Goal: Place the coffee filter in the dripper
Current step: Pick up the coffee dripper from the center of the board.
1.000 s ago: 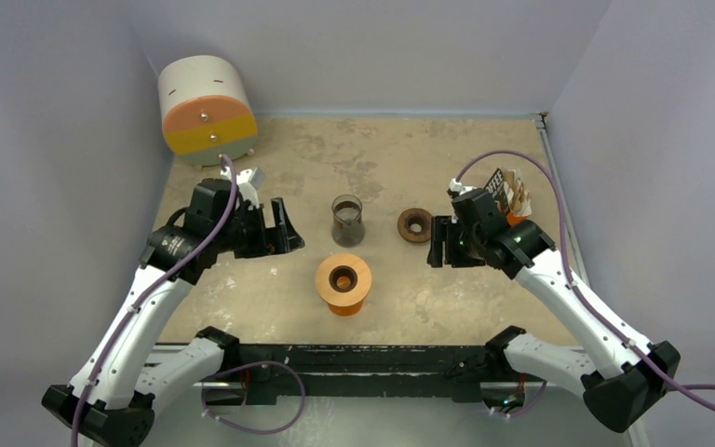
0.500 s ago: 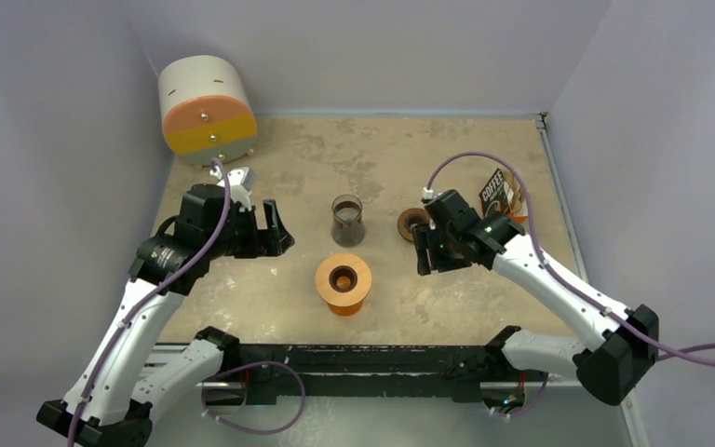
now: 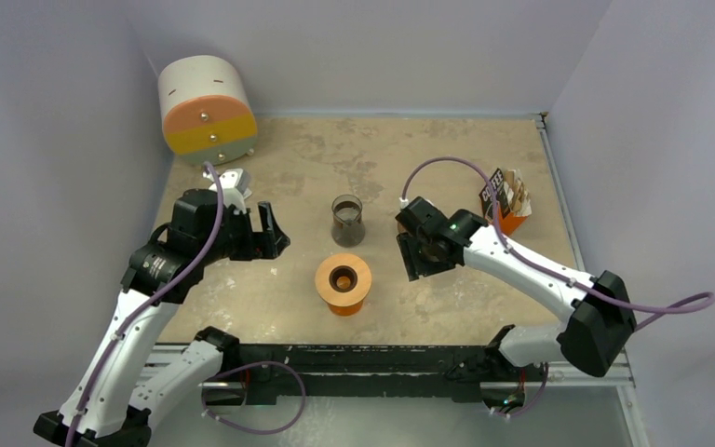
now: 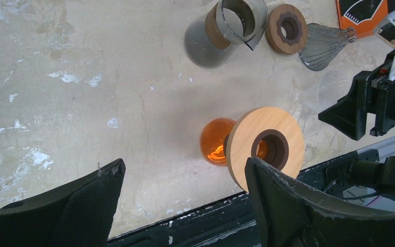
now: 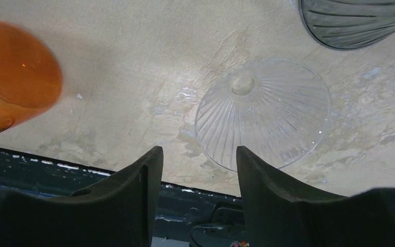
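The orange glass dripper with a wooden collar stands at the table's near middle; it also shows in the left wrist view. The coffee filters stand in an orange and black box at the right. My left gripper is open and empty, left of the dripper; its view shows wide-apart jaws. My right gripper is open and empty, right of the dripper, hovering over a clear ribbed glass cone, with its jaws apart. A grey ribbed glass cone lies just beyond.
A glass carafe stands behind the dripper. A brown wooden ring lies right of it, hidden under my right arm in the top view. A white, orange and yellow drum sits at the back left. Walls close in on both sides.
My right arm has swung left and nearer, away from the filter box and over the brown ring. My left gripper has drawn back a little to the left.
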